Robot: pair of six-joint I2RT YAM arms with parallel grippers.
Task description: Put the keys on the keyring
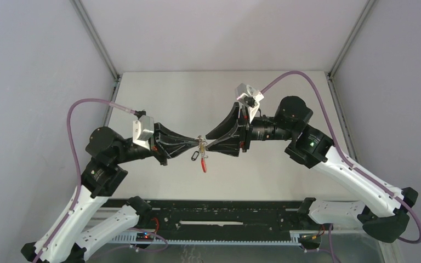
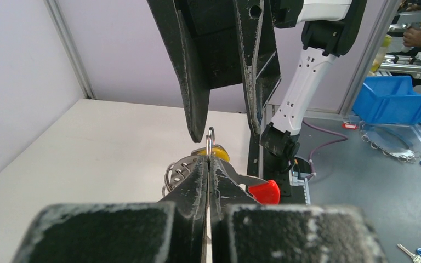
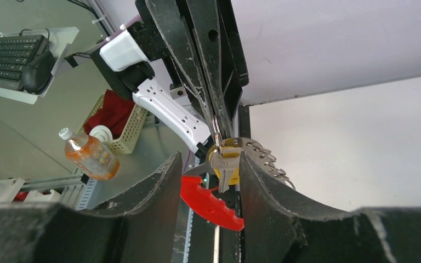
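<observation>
My left gripper (image 1: 198,141) is shut on a thin silver wire ring (image 2: 211,141) of the keyring and holds it in the air above the table. The keyring's red band (image 1: 204,163) hangs below, next to a perforated metal plate with several small rings (image 2: 176,170). A silver key with a yellow tag (image 3: 226,164) hangs from the pinched ring. My right gripper (image 3: 209,159) faces the left one with its jaws open around that key. Its right finger (image 3: 263,203) is close to the key. A small black key tag hangs beside the band.
Both arms meet over the middle of the pale table (image 1: 197,98), which has grey walls on three sides. A black rail (image 1: 219,211) runs along the near edge. Past the table are a blue bin (image 2: 397,101), an orange bottle (image 3: 90,154) and a basket (image 3: 119,123).
</observation>
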